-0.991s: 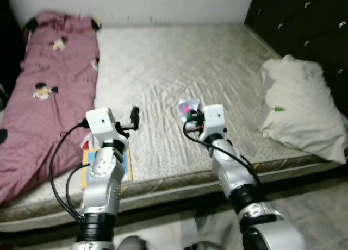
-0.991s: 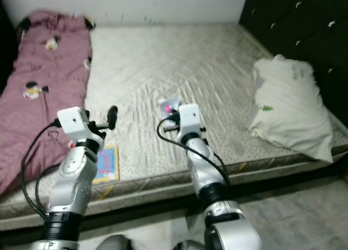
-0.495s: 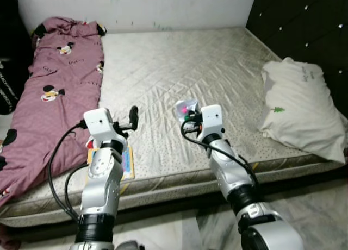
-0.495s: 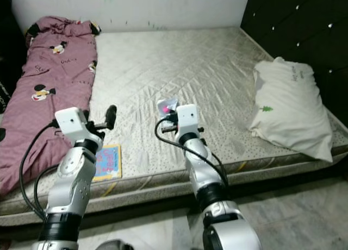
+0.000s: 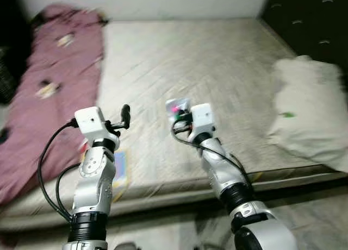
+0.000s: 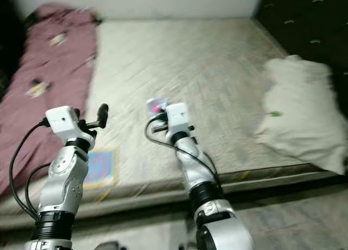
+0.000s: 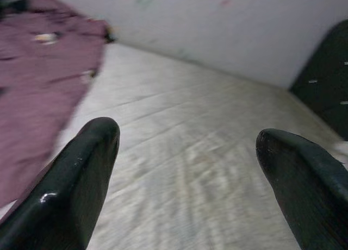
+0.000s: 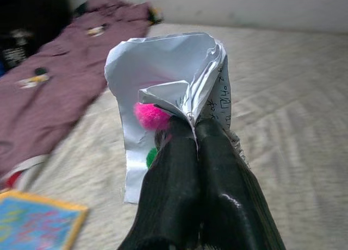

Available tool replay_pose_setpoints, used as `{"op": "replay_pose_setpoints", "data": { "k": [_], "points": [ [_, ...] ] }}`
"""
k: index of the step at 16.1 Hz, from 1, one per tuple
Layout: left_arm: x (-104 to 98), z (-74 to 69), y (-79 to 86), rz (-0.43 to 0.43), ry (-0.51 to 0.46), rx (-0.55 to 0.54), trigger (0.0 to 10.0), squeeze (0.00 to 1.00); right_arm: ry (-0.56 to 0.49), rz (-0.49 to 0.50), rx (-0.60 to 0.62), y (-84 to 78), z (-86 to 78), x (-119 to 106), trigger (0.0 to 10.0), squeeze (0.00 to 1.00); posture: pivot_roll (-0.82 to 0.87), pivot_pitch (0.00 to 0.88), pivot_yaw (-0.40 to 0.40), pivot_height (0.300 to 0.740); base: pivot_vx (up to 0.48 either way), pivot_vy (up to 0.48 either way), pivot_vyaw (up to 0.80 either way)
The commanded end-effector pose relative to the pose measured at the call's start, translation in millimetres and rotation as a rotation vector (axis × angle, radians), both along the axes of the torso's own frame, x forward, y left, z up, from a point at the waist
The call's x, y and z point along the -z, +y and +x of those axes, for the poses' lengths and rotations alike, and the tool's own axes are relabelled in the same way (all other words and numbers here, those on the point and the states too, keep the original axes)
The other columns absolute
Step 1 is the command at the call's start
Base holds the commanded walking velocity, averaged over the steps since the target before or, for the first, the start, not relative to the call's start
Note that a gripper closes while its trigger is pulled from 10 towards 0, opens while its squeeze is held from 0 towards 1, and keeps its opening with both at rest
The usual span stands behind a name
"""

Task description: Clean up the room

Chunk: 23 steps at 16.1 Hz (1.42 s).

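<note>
My right gripper (image 5: 176, 111) is shut on a crumpled white paper (image 8: 163, 92) with a pink ball (image 8: 149, 116) and a bit of green tucked in it, held above the mattress (image 5: 190, 60). The paper (image 5: 177, 105) sticks up past the fingertips. My left gripper (image 5: 124, 117) is raised over the mattress's near left part, open, its two black fingers (image 7: 81, 174) wide apart with nothing between them. A blue and yellow picture book (image 6: 100, 167) lies flat near the front edge of the mattress, below the left arm.
A maroon cartoon-print blanket (image 5: 49, 81) lies along the left side of the mattress. A white pillow (image 5: 310, 111) rests at the right edge against a dark tufted headboard (image 5: 310, 16). The floor (image 5: 304, 212) runs along the front.
The whole picture has shifted and blurred, so the camera has moved. Both arms keep their pose, and the right gripper still holds the paper.
</note>
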<state>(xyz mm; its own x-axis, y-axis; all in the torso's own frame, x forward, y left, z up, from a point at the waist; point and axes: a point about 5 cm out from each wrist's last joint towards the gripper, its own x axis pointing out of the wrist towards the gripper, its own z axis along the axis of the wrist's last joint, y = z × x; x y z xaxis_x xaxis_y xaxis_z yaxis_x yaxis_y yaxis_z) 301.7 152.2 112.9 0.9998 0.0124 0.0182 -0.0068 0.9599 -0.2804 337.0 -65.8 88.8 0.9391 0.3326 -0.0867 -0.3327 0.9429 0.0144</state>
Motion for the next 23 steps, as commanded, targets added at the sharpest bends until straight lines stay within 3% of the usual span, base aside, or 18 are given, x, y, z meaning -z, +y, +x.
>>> {"op": "replay_pose_setpoints", "data": {
  "k": [1,9,23],
  "points": [
    [-3.6,1.1,-11.9,-0.005,-0.014,0.037,10.0,0.00,-0.005,-0.010,0.032,-13.2,2.6,-0.5,10.0,0.00,0.05,0.005,-0.021,0.740,0.337,0.000,0.00],
    [1.4,4.5,-10.8,0.003,0.031,-0.012,10.0,0.00,-0.004,-0.015,0.024,-12.2,1.9,1.0,10.0,0.00,0.05,0.000,-0.020,0.740,0.069,0.000,0.00],
    [1.3,7.5,-9.6,0.008,0.036,-0.022,10.0,0.00,-0.017,-0.026,0.006,-10.2,4.1,-1.6,10.0,0.00,0.05,0.002,-0.023,0.740,0.000,0.480,0.00]
  ]
}}
